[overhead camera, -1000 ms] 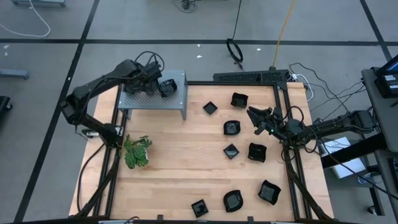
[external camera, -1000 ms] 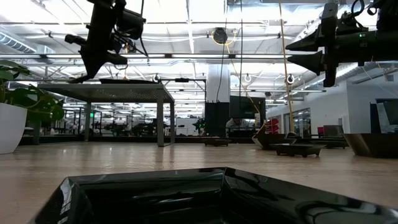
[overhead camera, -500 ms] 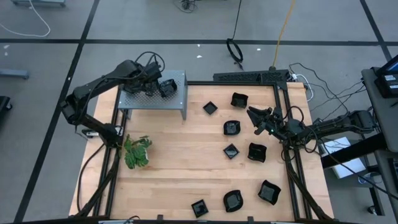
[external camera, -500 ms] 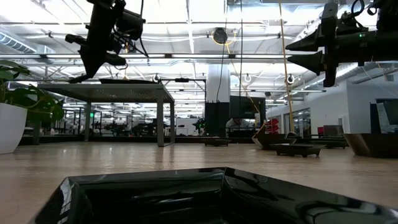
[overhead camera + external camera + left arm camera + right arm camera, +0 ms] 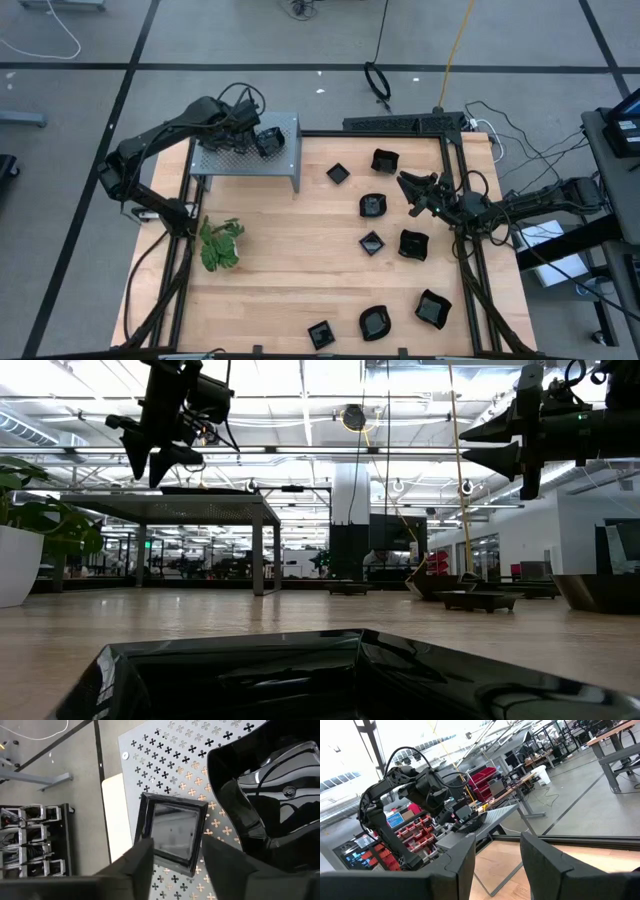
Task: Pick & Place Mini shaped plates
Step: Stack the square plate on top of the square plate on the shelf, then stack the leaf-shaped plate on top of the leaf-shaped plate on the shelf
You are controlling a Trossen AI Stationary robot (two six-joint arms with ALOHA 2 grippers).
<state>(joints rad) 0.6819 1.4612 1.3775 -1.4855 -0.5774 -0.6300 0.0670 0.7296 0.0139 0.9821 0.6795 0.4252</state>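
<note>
My left gripper (image 5: 172,851) hangs open over the grey perforated shelf (image 5: 240,160) at the table's far left. Its fingertips stand on either side of a small square black plate (image 5: 172,834) that lies flat on the shelf top. Beside that plate on the shelf sits a larger glossy black dish (image 5: 270,795). In the low view the left gripper (image 5: 148,474) stays just above the shelf. My right gripper (image 5: 407,195) is open and empty, held high over the table's far right among several black plates, such as one rounded plate (image 5: 373,205) and one larger plate (image 5: 413,244).
A green leafy plant (image 5: 220,243) stands at the table's left edge, near the shelf's legs. More black plates lie along the near edge (image 5: 375,322), one right in front of the low camera (image 5: 330,670). Bare wood lies in the table's middle and near left.
In the low view my left gripper has opened over the shelf. Its fingers, which reached down to the shelf top before, now show two spread tips at about the same height. The square plate lies on the shelf.
</note>
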